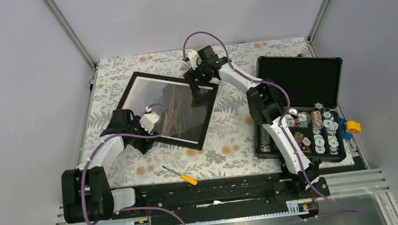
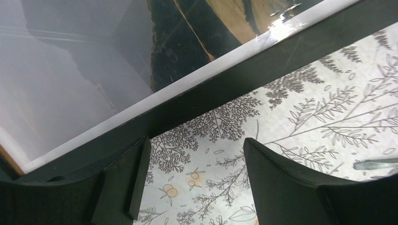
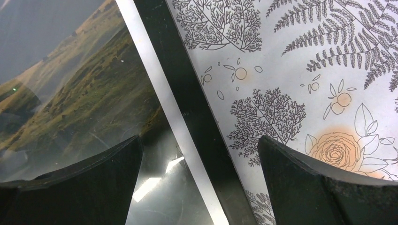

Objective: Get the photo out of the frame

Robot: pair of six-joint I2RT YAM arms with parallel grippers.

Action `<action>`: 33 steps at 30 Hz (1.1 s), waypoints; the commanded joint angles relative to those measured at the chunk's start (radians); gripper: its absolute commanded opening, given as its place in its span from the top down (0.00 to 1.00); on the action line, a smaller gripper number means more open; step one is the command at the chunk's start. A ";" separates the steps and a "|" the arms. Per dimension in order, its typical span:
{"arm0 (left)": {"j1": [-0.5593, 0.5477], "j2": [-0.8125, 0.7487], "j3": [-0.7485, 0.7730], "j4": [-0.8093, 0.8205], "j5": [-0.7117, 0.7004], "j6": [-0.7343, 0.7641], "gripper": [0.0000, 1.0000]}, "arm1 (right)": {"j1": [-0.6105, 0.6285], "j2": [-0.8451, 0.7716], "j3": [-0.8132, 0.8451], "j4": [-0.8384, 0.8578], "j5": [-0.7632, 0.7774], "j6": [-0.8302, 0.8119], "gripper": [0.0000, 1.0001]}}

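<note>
The black frame (image 1: pixel 180 143) lies glass side up on the floral cloth, turned at an angle. The photo (image 1: pixel 176 106) of hills and grey sky sits inside it under the glass. My left gripper (image 1: pixel 141 140) is open at the frame's near-left edge. In the left wrist view the frame's border (image 2: pixel 234 79) and the photo (image 2: pixel 70 70) lie just beyond the open gripper (image 2: pixel 195 183). My right gripper (image 1: pixel 196 84) is open at the far right edge. In the right wrist view it (image 3: pixel 199 183) straddles the border (image 3: pixel 187 98), one finger over the photo (image 3: pixel 80 89).
An open black case of poker chips (image 1: pixel 303 106) stands at the right. A screwdriver with an orange handle (image 1: pixel 181 175) lies near the front edge; its tip shows in the left wrist view (image 2: pixel 375 164). An orange and blue object (image 1: pixel 350 127) lies beside the case.
</note>
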 commanded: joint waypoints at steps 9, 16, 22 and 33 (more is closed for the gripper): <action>0.006 0.219 0.107 0.169 -0.076 -0.030 0.22 | -0.001 -0.044 -0.079 -0.055 0.010 -0.072 0.13; 0.006 0.344 0.206 0.213 -0.075 -0.072 0.22 | -0.002 -0.108 -0.165 -0.159 0.003 -0.054 0.18; 0.006 0.479 0.338 0.239 -0.060 -0.136 0.22 | -0.002 -0.224 -0.326 -0.191 -0.023 0.032 0.21; 0.006 0.713 0.702 0.163 -0.061 -0.190 0.22 | -0.001 -0.414 -0.631 -0.198 -0.204 0.211 0.26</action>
